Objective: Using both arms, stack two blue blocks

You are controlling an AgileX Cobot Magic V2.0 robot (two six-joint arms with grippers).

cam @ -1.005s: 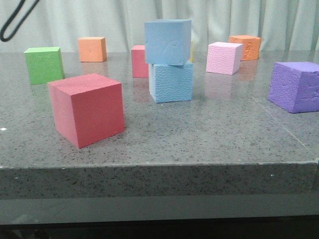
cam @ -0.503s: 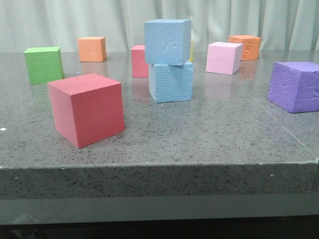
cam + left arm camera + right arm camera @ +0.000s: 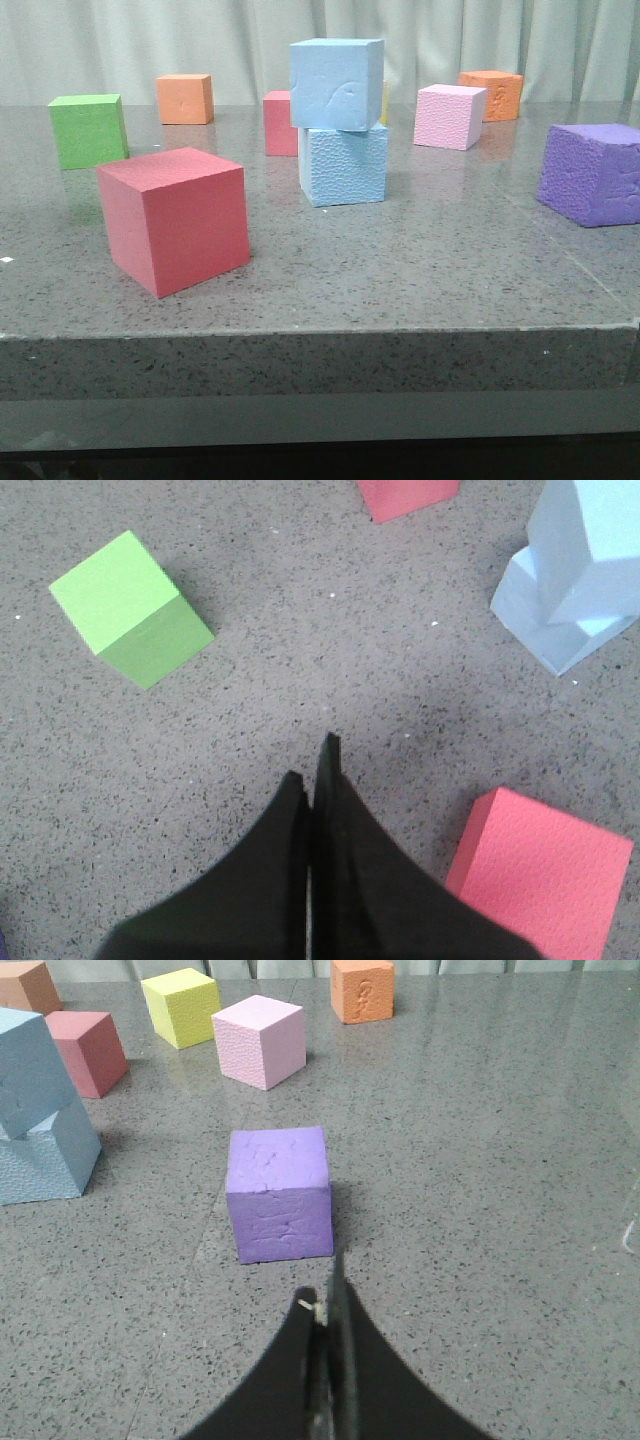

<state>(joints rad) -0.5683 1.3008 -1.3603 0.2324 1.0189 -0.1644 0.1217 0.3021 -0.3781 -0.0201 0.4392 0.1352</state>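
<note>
The smoother blue block (image 3: 337, 84) with a pale curved scuff sits on top of the pebbly blue block (image 3: 344, 164) near the table's middle, slightly twisted. The stack also shows in the left wrist view (image 3: 570, 570) and in the right wrist view (image 3: 40, 1110). Neither gripper shows in the front view. My left gripper (image 3: 312, 765) is shut and empty above bare table, well away from the stack. My right gripper (image 3: 322, 1295) is shut and empty, just short of the purple cube (image 3: 279, 1193).
A big red cube (image 3: 175, 219) stands front left, a green cube (image 3: 89, 129) at the left, an orange cube (image 3: 185, 98) behind it. A small red cube (image 3: 279, 123), a pink cube (image 3: 449, 116), another orange cube (image 3: 492, 93) and the purple cube (image 3: 592, 173) stand around the stack. A yellow cube (image 3: 181, 1006) shows in the right wrist view.
A dark arm part at the top left of the front view has left the picture. The blocks have not moved.
</note>
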